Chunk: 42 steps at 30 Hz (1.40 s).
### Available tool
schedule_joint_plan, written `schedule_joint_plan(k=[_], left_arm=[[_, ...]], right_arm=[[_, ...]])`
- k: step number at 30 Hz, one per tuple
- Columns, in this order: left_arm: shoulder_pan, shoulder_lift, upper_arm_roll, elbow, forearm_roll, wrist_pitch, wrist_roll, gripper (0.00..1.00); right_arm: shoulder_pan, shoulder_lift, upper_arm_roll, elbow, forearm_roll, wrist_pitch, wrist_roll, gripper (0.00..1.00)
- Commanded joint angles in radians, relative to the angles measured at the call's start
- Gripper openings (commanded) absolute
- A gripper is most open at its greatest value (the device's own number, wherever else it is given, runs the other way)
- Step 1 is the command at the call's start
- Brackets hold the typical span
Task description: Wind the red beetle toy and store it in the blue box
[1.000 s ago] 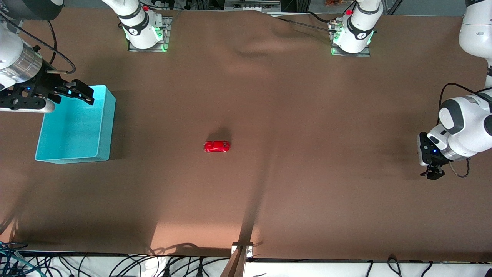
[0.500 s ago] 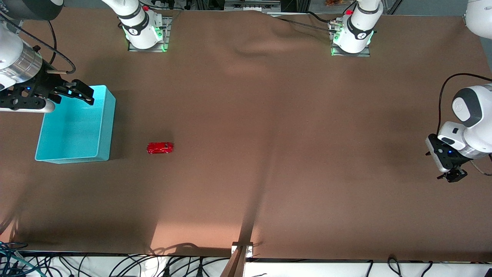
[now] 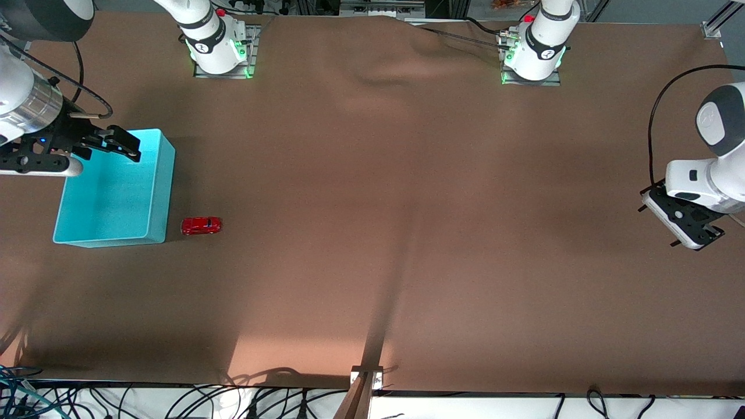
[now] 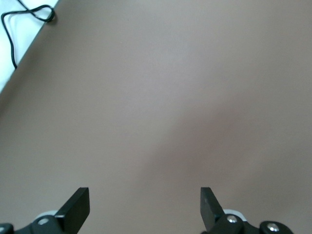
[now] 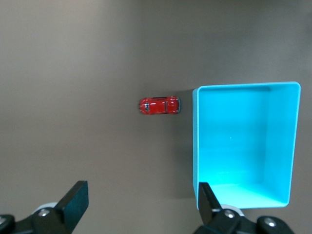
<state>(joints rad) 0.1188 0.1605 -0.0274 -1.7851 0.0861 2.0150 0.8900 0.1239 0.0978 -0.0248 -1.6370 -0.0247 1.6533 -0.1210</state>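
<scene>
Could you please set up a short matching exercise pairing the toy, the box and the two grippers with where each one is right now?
Things:
1. toy
2. box
3. right gripper
4. left gripper

Places:
A. over bare table at the left arm's end, fingers open
B. on the table beside the box, not touching it
C. over the box, fingers open
D. on the table at the right arm's end, nothing in it

Pairs: 1-B, 2-D, 3-C, 4-A
</scene>
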Motion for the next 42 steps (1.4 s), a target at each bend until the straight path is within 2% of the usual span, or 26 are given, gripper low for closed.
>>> schedule_joint_plan(k=[1, 10, 13, 20, 23, 31, 37, 38, 42], left_arm=[[-0.097, -0.079, 0.083, -0.022, -0.072, -0.065, -0.182, 1.0], [-0.163, -0.16, 0.093, -0.017, -0.08, -0.226, -0.583, 1.0], [-0.168, -0.176, 0.086, -0.001, -0.081, -0.275, -0.661, 1.0], [-0.16, -0.171, 0.066, 0.128, -0.144, -0.442, -0.784, 1.0], [-0.156, -0.165, 0.032, 0.187, -0.144, -0.501, -0.864, 1.0], [-0.137, -0.142, -0.037, 0.269, -0.143, -0.556, -1.008, 1.0], [-0.136, -0.125, -0.035, 0.286, -0.141, -0.564, -1.005, 1.0], [-0.136, -0.119, -0.035, 0.286, -0.14, -0.559, -1.004, 1.0], [-0.136, -0.118, -0.035, 0.285, -0.141, -0.556, -1.004, 1.0]], right_arm=[[-0.009, 0.054, -0.003, 0.014, 0.019, -0.009, -0.277, 1.0], [-0.062, 0.148, -0.014, 0.0, 0.019, 0.009, -0.709, 1.0], [-0.09, 0.18, -0.012, -0.027, 0.023, 0.049, -0.836, 1.0], [-0.135, 0.212, -0.012, -0.153, 0.043, 0.236, -1.135, 1.0], [-0.136, 0.22, -0.012, -0.216, 0.043, 0.334, -1.239, 1.0], [-0.135, 0.252, -0.009, -0.334, 0.043, 0.557, -1.431, 1.0], [-0.135, 0.295, 0.002, -0.354, 0.04, 0.655, -1.497, 1.0], [-0.135, 0.328, 0.023, -0.356, 0.042, 0.721, -1.541, 1.0], [-0.135, 0.352, 0.026, -0.357, 0.04, 0.755, -1.559, 1.0]])
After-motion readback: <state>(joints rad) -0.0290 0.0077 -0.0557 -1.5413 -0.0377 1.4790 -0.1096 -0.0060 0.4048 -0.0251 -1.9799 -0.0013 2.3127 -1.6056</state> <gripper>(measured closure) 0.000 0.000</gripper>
